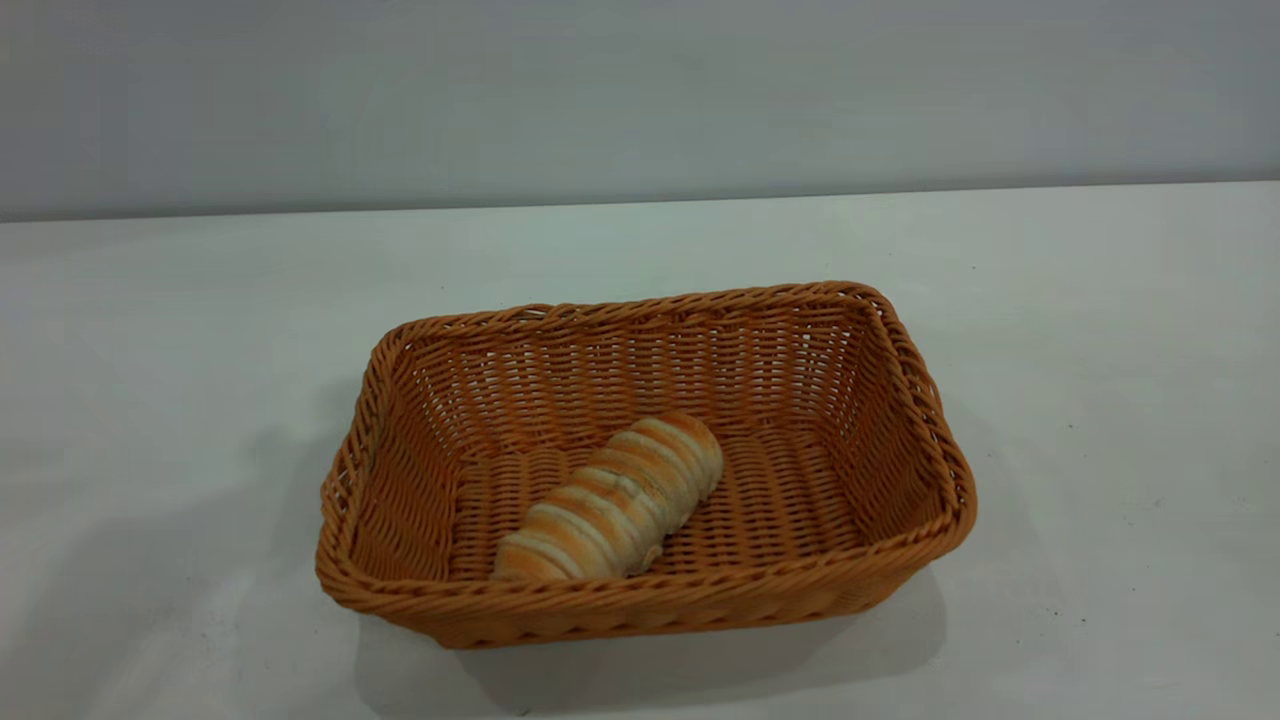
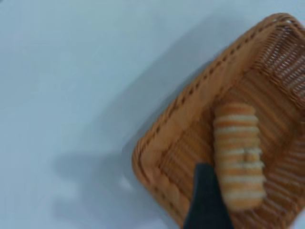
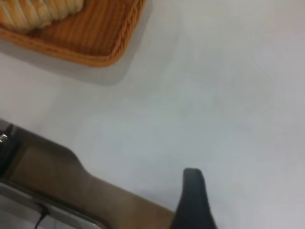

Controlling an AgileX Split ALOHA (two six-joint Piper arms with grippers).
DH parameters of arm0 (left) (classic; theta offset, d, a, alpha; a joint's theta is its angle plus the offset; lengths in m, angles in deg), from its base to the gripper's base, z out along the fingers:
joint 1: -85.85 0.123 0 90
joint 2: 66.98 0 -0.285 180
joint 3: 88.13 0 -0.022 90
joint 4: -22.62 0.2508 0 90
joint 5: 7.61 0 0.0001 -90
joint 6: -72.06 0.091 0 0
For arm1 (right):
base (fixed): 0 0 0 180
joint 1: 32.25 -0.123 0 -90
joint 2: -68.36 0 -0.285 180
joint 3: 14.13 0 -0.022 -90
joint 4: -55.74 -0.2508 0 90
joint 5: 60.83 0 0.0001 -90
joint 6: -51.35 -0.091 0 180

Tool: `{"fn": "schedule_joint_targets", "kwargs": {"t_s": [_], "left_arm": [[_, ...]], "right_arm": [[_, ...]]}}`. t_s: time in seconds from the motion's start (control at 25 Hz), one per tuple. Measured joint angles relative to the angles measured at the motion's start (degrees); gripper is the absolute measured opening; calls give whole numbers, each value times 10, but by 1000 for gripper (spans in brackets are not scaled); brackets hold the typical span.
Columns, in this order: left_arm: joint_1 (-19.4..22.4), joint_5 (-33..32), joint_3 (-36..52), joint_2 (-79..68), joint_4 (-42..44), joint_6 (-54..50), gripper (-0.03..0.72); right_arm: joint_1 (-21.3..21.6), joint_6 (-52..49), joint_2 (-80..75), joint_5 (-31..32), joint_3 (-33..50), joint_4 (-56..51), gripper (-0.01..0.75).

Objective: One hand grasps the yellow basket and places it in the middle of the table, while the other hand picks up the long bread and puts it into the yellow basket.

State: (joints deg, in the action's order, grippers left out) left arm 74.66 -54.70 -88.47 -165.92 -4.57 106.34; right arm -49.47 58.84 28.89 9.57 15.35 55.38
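The yellow basket stands on the white table near its middle. The long bread lies inside on the basket floor, slanted toward the front rim. Neither gripper shows in the exterior view. In the left wrist view the bread lies in the basket, and one dark finger of my left gripper hangs above beside it, with no second finger next to it. In the right wrist view one dark finger of my right gripper is over bare table, away from the basket corner. It holds nothing.
The right wrist view shows the table's brown front edge and dark rig parts below it. A plain grey wall rises behind the table. Bare white tabletop lies on all sides of the basket.
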Motion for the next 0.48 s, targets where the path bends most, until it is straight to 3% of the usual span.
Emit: {"fn": "schedule_joint_targets", "kwargs": {"t_s": [0.48], "left_arm": [[8,-73,142,236,3,-1,577]], "right_arm": [[0,-26,243,-47,159,-20,589]]}}
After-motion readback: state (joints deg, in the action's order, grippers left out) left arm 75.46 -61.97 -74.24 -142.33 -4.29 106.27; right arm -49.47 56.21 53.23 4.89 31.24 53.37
